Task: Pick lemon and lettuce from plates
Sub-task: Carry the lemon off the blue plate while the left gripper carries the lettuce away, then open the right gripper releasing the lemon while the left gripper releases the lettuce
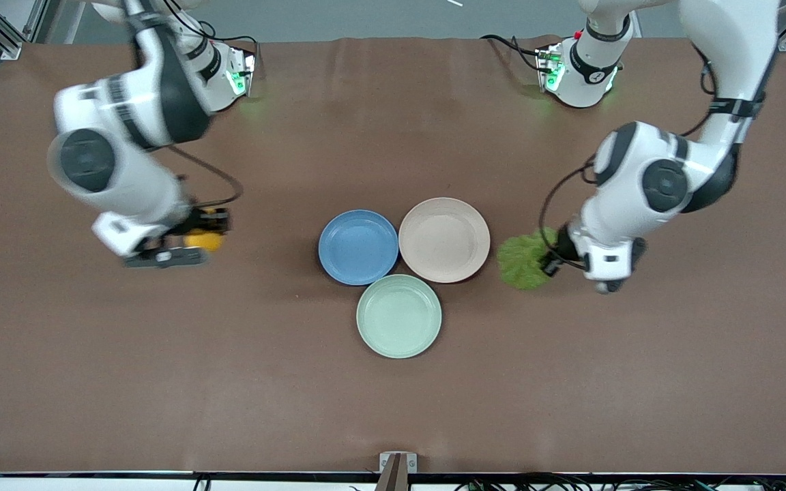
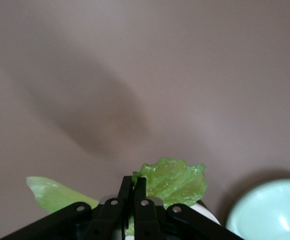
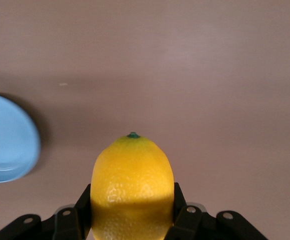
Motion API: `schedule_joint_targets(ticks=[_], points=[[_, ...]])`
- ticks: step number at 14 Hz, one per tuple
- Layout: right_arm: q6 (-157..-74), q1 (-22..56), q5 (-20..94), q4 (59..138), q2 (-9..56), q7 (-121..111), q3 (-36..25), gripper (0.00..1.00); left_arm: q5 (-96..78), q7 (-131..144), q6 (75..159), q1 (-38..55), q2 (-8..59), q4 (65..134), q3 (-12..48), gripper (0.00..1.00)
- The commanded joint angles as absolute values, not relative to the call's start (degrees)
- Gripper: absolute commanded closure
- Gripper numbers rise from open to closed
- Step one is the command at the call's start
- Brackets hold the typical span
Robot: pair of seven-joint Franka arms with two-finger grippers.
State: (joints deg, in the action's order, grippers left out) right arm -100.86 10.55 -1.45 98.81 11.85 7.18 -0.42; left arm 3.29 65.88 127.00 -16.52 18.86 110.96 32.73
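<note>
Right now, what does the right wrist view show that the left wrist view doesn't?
Only the right wrist view: the lemon gripped between the jaws of the right gripper, and an edge of the blue plate.

Only the left wrist view: the lettuce pinched in the left gripper, whose jaws are nearly together on the leaf, and part of the mint-green plate.

Both: the brown table beneath, and a held item that is off the plates.

glossy dimpled lemon (image 3: pixel 133 192), matt brown table (image 1: pixel 161 375)
</note>
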Motion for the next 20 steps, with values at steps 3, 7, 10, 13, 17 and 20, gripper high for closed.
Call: schedule_joint_targets(ticks=[3,7,10,13,17,20], points=[[-106.25,-5.25,-2.20,100.55,18.26,-7.19,1.05,0.74,16.68,64.25,129.10,-25.73,24.15,114.43,33.31,1.00],[-110.82,-10.89,-2.20,101.42,24.51,-10.19,0.97,0.74,22.57,64.25,134.21,-30.41,31.80,114.17,33.31,0.94],[-118.71,-12.56,-2.20,106.77,25.83,-10.11,0.97,0.74,24.52,64.25,134.21,-31.73,32.70,113.38,33.31,0.02],[-125.22,-12.83,-2.20,109.59,28.03,-10.11,0.97,0.74,24.52,64.60,133.68,-31.11,31.56,109.53,33.75,0.00],[-134.37,-12.66,-2.29,113.20,29.26,-10.19,0.79,0.73,23.99,64.51,127.30,-31.64,28.49,101.63,38.31,0.00],[-134.91,-12.66,-2.46,113.64,29.53,-10.28,0.70,0.70,23.73,59.08,116.49,-31.64,25.42,94.33,41.65,0.00]])
